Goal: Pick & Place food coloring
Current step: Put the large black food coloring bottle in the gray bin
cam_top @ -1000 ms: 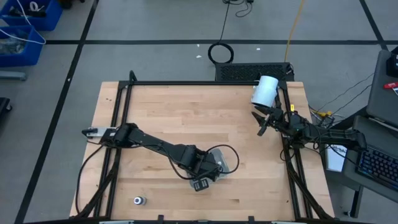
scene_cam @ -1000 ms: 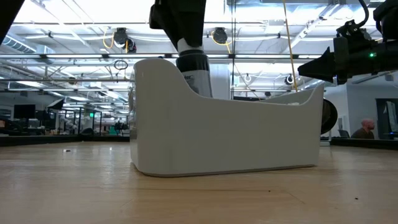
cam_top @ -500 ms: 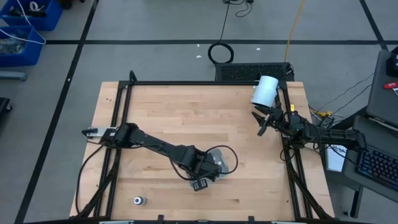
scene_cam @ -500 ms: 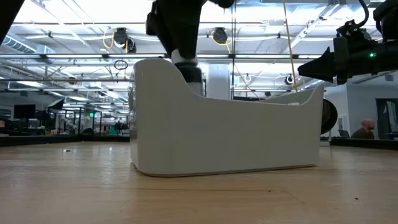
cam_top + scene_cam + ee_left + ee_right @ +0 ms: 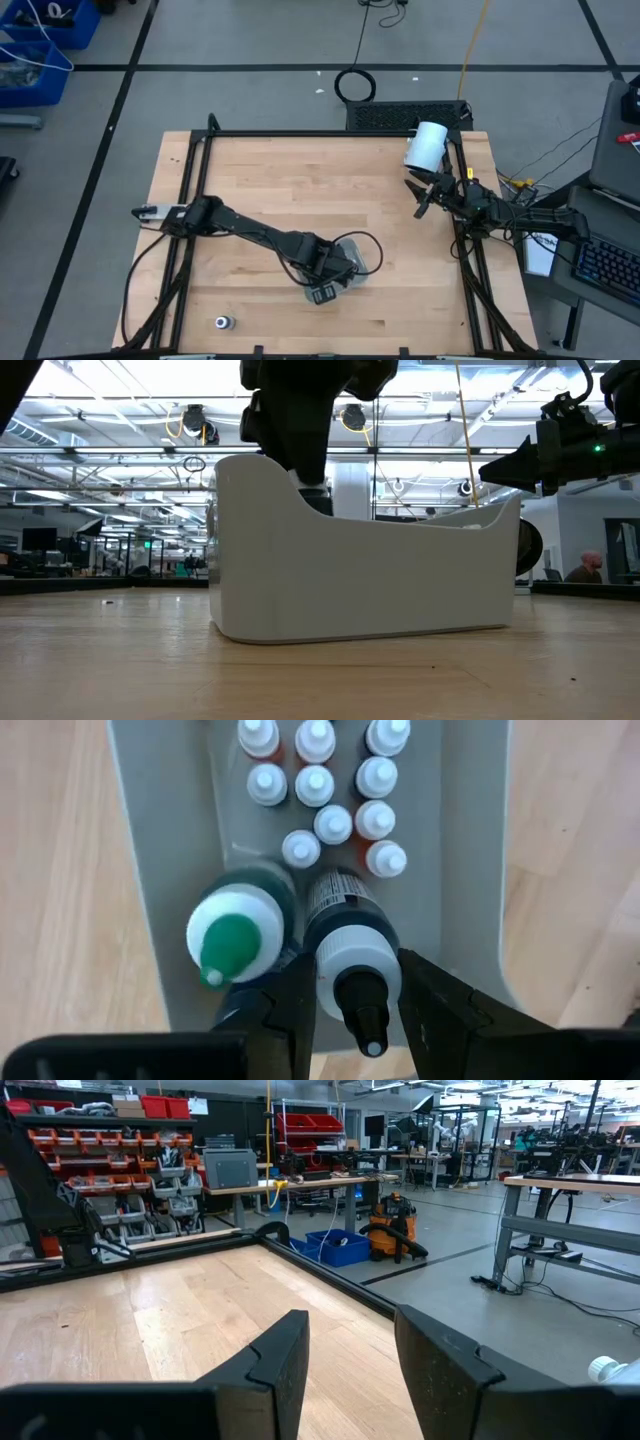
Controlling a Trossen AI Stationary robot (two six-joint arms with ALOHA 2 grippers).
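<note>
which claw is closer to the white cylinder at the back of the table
Right. The right claw hangs open just in front of the white cylinder at the table's far right corner. The left claw is far off over the tray, shut on a dark bottle.

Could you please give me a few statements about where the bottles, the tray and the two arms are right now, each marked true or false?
1. The left pincer is closed on a dark-bodied bottle over the tray. True.
2. A bottle with a green tip stands in the tray beside it. True.
3. The right pincer holds a small bottle. False: it holds nothing and waits by the table's right edge.
4. The white cylinder stands inside the tray. False: it lies at the table's far right corner.
5. One small item lies alone near the table's front left. True.
</note>
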